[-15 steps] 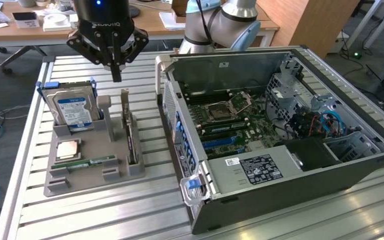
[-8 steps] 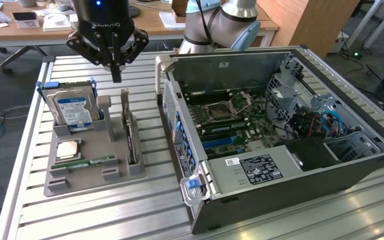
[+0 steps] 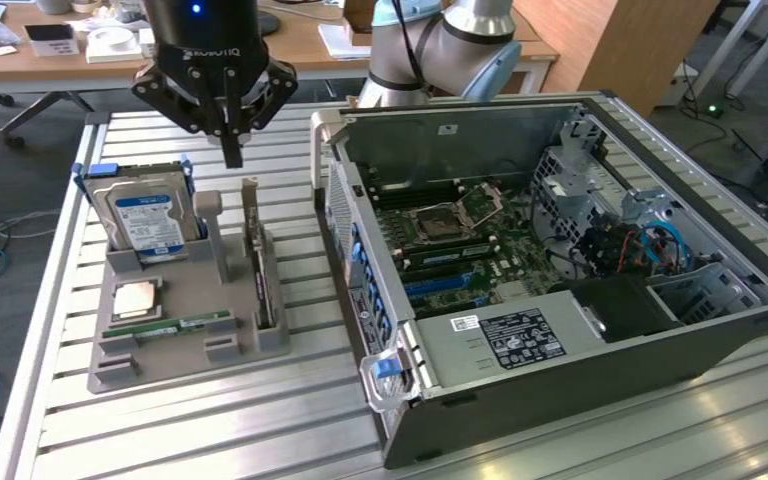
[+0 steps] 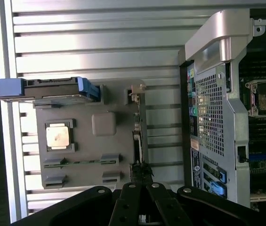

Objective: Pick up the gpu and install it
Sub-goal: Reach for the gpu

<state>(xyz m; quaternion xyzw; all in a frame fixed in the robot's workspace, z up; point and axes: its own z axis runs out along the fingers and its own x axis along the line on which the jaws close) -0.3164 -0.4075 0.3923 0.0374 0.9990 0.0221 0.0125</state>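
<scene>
While the gripper (image 3: 233, 150) hangs at eleven o'clock in the exterior view, let's take a count. One arm (image 3: 444, 50), its pale-blue joints rising at twelve o'clock behind the case. One gripper, pointing straight down, its two black fingers pinched together to a single tip with nothing between them.

On the slatted metal bench (image 3: 157, 430) sits one grey holder tray (image 3: 191, 280), at nine o'clock from the one open computer case (image 3: 544, 370).

The tray's load:
- One hard drive (image 3: 148, 218), silver with a blue label, stands upright at the tray's eleven o'clock corner.
- One CPU (image 3: 135, 299) lies flat at eight o'clock.
- One green RAM stick (image 3: 187, 324) lies just beside it at six o'clock.
- One gpu (image 3: 267, 290) stands on edge in its slot along the tray's three o'clock side, pale bracket end up towards twelve.

The gpu is untouched. The closed fingertips hover above the tray, near that bracket end, clear of the card.

From the wrist view, the gripper (image 4: 141, 188) looks down on the gpu (image 4: 137, 141) seen edge-on as a thin dark line. The hard drive (image 4: 52, 92), CPU (image 4: 58, 135) and RAM stick (image 4: 83, 162) are spread across the holder tray (image 4: 85, 146) beyond it. The bench (image 4: 100, 47) slats and the case's (image 4: 213, 108) perforated rear panel show too.

Inside the case, one motherboard (image 3: 451, 230) lies exposed.
</scene>
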